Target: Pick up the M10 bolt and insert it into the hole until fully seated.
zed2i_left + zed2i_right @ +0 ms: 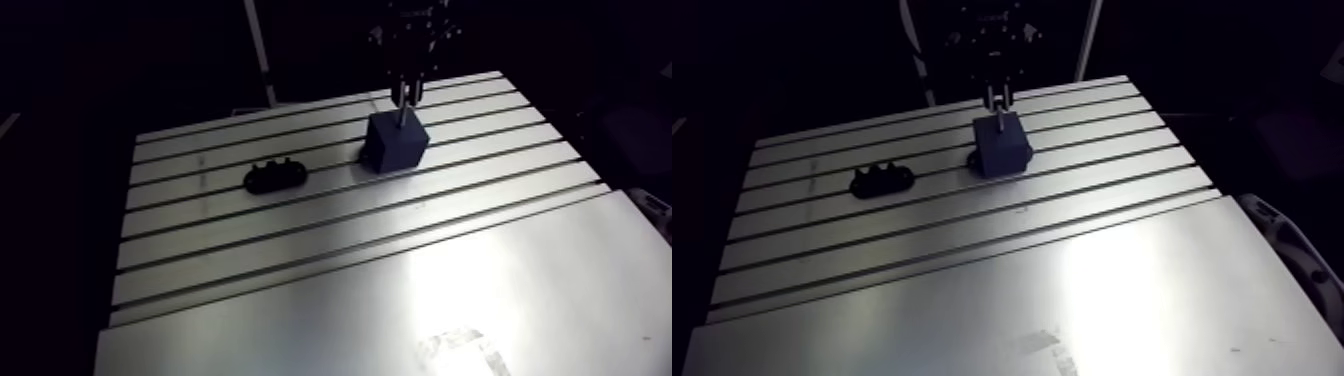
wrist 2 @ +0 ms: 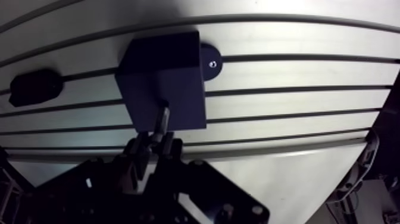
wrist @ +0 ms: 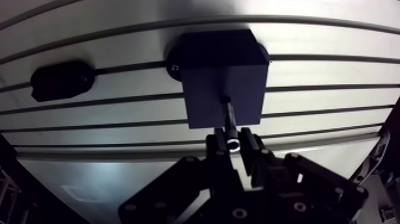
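Toward the far side of the slotted aluminium bench (image 1: 400, 260) there's a dark blue block (image 1: 396, 145) sitting square across a couple of the slots, and the arm's hand (image 3: 233, 143) hangs right above it. From the wrist view you can see the two fingers (image 3: 249, 143) pinched in on the M10 bolt (image 3: 229, 119) near its shiny head end, with the shank pointing down at the block's top face. The tip meets that face at a small dark hole, but honestly I can't tell how deep it sits. In the arm view a good stretch of bare silver shank shows between the hand and the block, so it's not seated. The bolt looks roughly upright, maybe a hair off, hard to say. A round black foot (image 2: 211, 62) with a small screw in it pokes out from under one corner of the block. Off to the side, well apart from the block, a flat black holder (image 1: 274, 176) with a bumpy top edge lies on the bench, with nothing touching it.
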